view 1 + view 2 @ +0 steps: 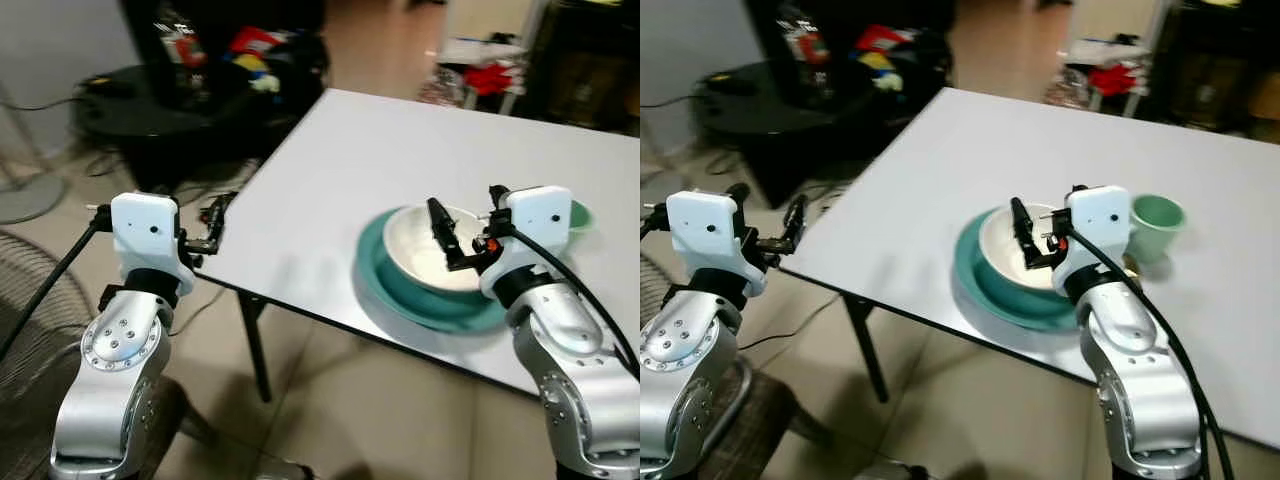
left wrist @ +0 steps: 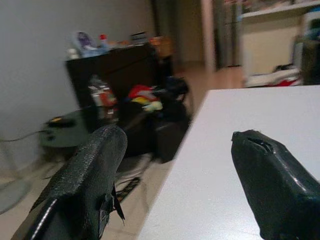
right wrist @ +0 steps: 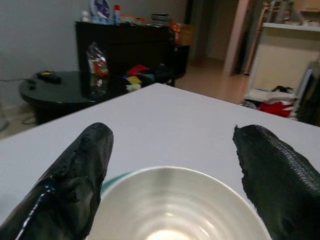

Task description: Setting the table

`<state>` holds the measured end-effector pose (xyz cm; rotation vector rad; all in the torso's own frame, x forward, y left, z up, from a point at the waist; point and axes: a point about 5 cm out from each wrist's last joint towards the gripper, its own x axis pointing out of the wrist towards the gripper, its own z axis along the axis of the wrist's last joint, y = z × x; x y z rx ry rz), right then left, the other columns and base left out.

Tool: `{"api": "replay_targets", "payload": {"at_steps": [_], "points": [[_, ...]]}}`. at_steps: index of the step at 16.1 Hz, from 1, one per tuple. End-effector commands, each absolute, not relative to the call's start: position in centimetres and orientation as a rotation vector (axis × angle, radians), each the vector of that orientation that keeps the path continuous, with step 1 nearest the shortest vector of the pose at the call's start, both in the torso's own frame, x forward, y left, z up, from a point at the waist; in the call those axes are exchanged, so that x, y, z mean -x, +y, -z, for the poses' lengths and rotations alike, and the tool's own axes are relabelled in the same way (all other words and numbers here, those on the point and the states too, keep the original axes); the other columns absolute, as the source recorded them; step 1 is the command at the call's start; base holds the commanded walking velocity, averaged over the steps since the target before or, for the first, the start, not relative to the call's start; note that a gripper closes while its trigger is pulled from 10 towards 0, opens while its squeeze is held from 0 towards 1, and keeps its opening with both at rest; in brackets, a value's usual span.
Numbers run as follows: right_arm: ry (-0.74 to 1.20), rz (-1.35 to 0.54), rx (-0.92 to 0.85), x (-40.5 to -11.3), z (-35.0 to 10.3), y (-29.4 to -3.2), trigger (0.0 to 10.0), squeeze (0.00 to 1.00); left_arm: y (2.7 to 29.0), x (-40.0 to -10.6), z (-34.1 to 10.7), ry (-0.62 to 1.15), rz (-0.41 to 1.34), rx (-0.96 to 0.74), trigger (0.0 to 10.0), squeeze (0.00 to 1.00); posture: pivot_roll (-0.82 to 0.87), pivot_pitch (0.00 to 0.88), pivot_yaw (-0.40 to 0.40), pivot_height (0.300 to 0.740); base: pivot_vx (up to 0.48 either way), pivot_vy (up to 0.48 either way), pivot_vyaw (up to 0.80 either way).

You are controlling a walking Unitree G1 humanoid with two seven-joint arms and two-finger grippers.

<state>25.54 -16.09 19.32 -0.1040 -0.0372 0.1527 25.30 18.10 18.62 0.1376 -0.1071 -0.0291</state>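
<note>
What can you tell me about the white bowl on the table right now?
The white bowl is round and glossy, ceramic by the look of it, with faint rings inside and nothing in it. It stands upright on the teal plate, near the table's close edge, with a pale green cup just beyond to the right. The right tool hangs open over it, both fingers well above the bowl; they do not touch it.

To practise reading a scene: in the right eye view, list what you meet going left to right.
Left claw → plate → bowl → right claw → cup.
</note>
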Motion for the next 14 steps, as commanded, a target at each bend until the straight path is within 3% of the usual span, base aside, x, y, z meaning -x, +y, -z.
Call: {"api": "replay_targets", "payload": {"at_steps": [1,2,3,14], "points": [[-0.037,-0.150,0.085,-25.5,-19.2,-16.2,10.0,1.00,18.0,-25.5,-19.0,-0.108,0.033,-0.108,10.0,0.18,0.12,0.000,0.057,0.740,0.000,0.000,0.80],[-0.029,-0.156,0.074,-25.5,-19.0,-16.2,10.0,1.00,18.2,-25.6,-18.8,-0.083,0.017,-0.147,10.0,0.14,0.12,0.000,0.057,0.740,0.000,0.000,0.80],[-0.015,-0.190,0.063,-25.5,-18.7,-15.8,10.0,1.00,18.1,-25.6,-18.3,-0.055,0.064,-0.168,10.0,0.00,0.12,0.000,0.056,0.740,0.000,0.000,0.80],[-0.013,-0.314,0.020,-25.3,-18.3,-14.3,10.0,1.00,18.2,-25.5,-17.5,-0.002,0.101,-0.186,10.0,0.00,0.13,0.000,0.045,0.740,0.000,0.000,0.80]]}}
